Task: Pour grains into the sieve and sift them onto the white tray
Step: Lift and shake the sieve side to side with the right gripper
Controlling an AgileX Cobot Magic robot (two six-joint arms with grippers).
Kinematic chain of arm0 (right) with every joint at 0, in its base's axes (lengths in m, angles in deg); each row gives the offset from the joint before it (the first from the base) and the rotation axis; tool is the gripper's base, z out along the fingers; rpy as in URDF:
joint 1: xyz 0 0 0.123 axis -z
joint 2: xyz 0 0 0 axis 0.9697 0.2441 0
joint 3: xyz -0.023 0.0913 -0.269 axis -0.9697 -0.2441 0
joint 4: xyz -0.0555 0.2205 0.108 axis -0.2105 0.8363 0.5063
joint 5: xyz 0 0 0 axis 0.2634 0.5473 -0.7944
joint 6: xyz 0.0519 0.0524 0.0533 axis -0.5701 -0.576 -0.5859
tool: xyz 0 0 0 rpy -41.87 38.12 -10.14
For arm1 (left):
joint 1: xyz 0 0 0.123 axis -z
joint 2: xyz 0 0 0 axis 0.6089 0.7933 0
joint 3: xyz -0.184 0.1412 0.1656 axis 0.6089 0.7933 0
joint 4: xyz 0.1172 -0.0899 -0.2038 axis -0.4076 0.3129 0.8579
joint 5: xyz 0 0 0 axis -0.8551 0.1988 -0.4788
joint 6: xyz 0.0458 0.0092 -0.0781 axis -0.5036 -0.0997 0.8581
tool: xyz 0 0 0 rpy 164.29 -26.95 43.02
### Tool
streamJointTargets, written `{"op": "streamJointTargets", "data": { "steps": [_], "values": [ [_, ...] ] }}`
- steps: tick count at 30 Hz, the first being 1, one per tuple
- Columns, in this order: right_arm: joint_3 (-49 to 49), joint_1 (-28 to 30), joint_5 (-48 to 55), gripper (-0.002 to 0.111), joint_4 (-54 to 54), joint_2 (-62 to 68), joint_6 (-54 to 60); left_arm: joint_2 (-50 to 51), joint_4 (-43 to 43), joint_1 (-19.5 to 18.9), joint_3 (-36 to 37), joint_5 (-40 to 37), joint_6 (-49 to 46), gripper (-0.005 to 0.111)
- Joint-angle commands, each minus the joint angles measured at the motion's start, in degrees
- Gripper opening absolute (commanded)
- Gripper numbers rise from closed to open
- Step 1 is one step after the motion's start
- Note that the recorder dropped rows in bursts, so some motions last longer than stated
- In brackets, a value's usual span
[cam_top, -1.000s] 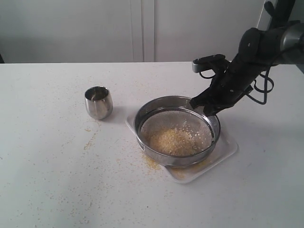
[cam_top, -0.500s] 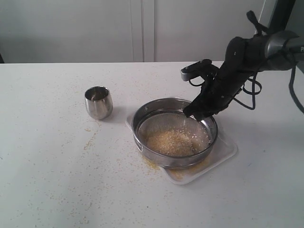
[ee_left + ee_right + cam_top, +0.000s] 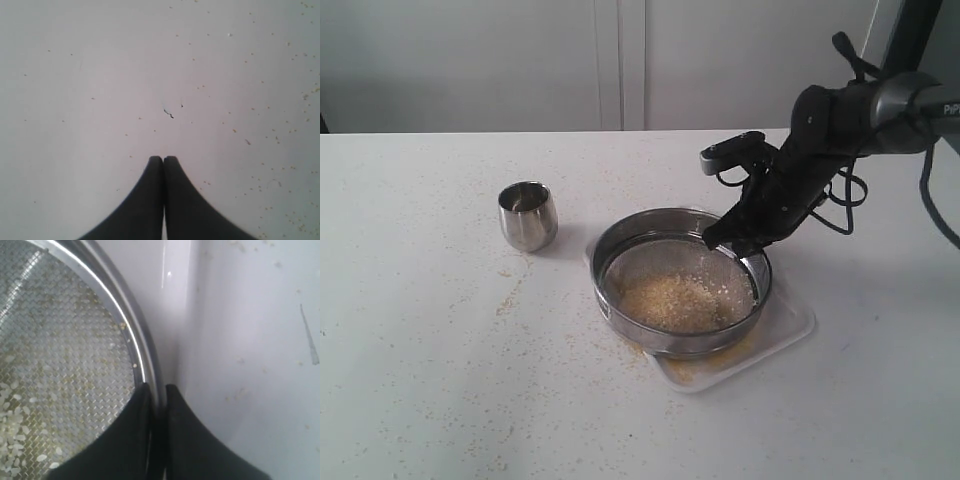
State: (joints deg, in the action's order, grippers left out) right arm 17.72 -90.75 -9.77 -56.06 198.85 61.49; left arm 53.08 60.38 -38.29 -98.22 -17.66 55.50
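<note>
Speckled white table (image 3: 420, 380), round wire-mesh sieve (image 3: 675, 343), glossy white tray (image 3: 790, 320), yellow grains (image 3: 670, 300).

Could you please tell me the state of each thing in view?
sieve: over the tray, rim gripped.
grains: piled in the sieve.
tray: flat under the sieve, dusted with yellow meal.
cup: upright, left of the sieve.
right gripper: shut on the sieve's rim.
left gripper: shut, empty.

The sieve (image 3: 680, 285) covers most of the white tray (image 3: 795, 312); the right end effector (image 3: 727, 243) hides part of the sieve's rim. What the steel cup (image 3: 528, 215) holds cannot be told.
</note>
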Motion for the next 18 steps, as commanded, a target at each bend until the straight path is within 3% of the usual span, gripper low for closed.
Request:
{"op": "streamJointTargets", "data": {
  "steps": [1,10,14,18],
  "values": [
    [0.2,0.7,1.6,0.0,-0.2,-2.5,-0.6,-0.4,0.1,-0.2,0.2,-0.7,0.5,0.0],
    [2.2,6.1,7.8,0.0,6.9,-5.6,1.7,-0.4,0.1,-0.2,0.2,-0.7,0.5,0.0],
    [2.8,9.0,10.5,0.0,15.2,-5.6,5.0,-0.4,0.1,-0.2,0.2,-0.7,0.5,0.0],
    [2.8,8.2,11.0,0.0,16.5,-6.3,7.5,-0.4,0.1,-0.2,0.2,-0.7,0.5,0.0]
  ]
}}
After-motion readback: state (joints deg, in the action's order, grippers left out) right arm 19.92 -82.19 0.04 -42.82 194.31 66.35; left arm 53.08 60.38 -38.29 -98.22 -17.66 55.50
